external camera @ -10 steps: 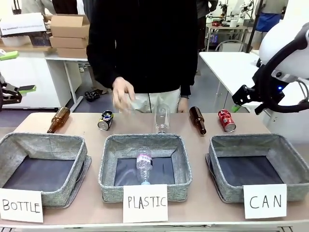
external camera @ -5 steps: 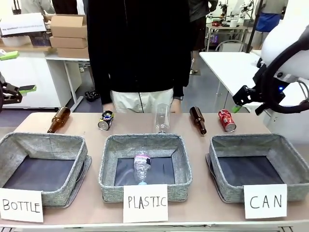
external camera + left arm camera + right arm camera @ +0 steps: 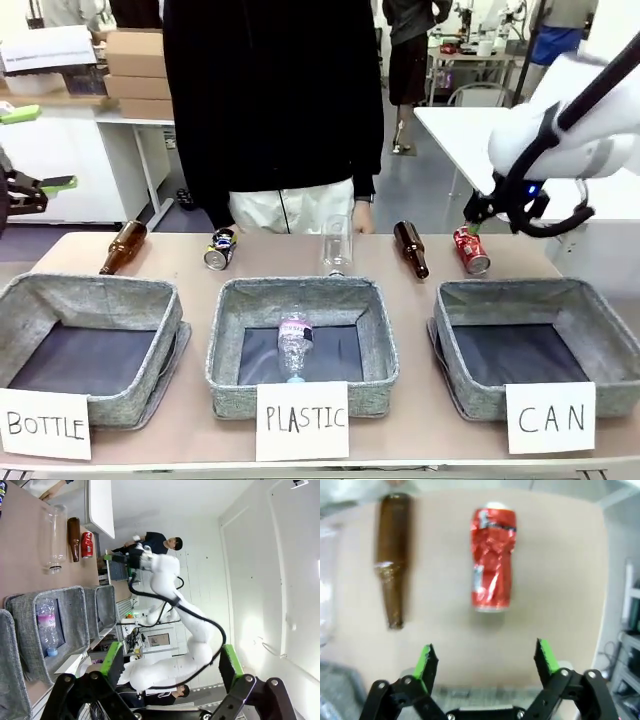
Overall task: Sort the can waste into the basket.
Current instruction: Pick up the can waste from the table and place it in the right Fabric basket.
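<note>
Two cans out, right arm closing in
Right gripper [image 3: 486,655], jaws wide and empty, has swung over the red can [image 3: 492,560] at the tabletop's far edge, just beyond the CAN basket [image 3: 600,310]; black can [image 3: 218,249] waits left of middle.

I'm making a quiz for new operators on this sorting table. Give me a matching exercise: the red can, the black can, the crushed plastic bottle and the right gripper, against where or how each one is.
Things
1. dented red can
2. black can
3. crushed plastic bottle
4. right gripper

Places or states
A. inside the PLASTIC basket
B. open, above the table
C. lying beside a brown bottle
D. on the table's left half

Pairs: 1-C, 2-D, 3-A, 4-B
</note>
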Tool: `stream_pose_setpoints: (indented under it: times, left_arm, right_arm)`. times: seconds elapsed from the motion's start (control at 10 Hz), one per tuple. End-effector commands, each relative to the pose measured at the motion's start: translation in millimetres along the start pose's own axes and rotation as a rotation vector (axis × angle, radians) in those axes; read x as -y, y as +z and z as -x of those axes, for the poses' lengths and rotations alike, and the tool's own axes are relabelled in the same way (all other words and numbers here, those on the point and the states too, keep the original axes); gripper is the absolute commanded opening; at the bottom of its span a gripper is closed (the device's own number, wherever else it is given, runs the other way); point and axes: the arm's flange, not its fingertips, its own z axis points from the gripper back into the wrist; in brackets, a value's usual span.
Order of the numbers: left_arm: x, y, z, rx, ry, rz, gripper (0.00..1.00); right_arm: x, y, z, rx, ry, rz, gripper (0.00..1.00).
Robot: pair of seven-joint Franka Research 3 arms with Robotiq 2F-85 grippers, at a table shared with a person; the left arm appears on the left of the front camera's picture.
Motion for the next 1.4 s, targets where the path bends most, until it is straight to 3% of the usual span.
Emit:
stream_pose_setpoints:
  times: [0.0,0.1,0.2,0.3,0.4,0.5,0.6,0.9,1.1,1.2,1.3]
  left_arm:
    - [0.8,0.2,2.1,-0.008,-0.019,0.013,1.0]
    - [0.8,0.2,2.1,-0.008,-0.019,0.013,1.0]
    - [0.8,0.2,2.1,-0.008,-0.019,0.013,1.0]
    - [0.8,0.2,2.1,-0.008,-0.019,0.013,1.0]
    - [0.8,0.2,2.1,-0.008,-0.019,0.013,1.0]
    - [0.8,0.2,2.1,-0.008,-0.019,0.013,1.0]
    - [0.8,0.2,2.1,-0.008,-0.019,0.013,1.0]
    - [0.8,0.2,2.1,-0.008,-0.019,0.013,1.0]
    - [0.8,0.2,2.1,-0.008,-0.019,0.013,1.0]
    - [0.8,0.2,2.1,-0.008,-0.019,0.013,1.0]
    - [0.8,0.2,2.1,-0.008,-0.019,0.013,1.0]
  right_arm:
    - [2.2,-43.1,-49.2,-0.102,-0.031,-0.047,1.0]
    - [3.6,-58.1,-49.9,-0.095,-0.037,-0.118,1.0]
    - [-0.9,-37.4,-31.2,-0.068,0.028,-0.187,1.0]
    - [8.5,-72.9,-34.9,-0.092,-0.031,-0.039,1.0]
    - [3.0,-79.5,-40.5,-0.091,-0.02,-0.094,1.0]
    - [4.5,-85.0,-39.5,-0.095,-0.024,-0.026,1.0]
    - [5.5,-92.5,-43.2,-0.088,-0.016,-0.043,1.0]
    - [10.7,-102.3,-55.8,0.001,-0.068,-0.077,1.0]
    - [8.9,-102.0,-56.0,-0.023,-0.057,-0.067,1.0]
    - [9.3,-100.3,-56.0,-0.021,-0.059,-0.043,0.44]
    - [9.7,-99.7,-55.9,-0.027,-0.062,-0.045,0.4]
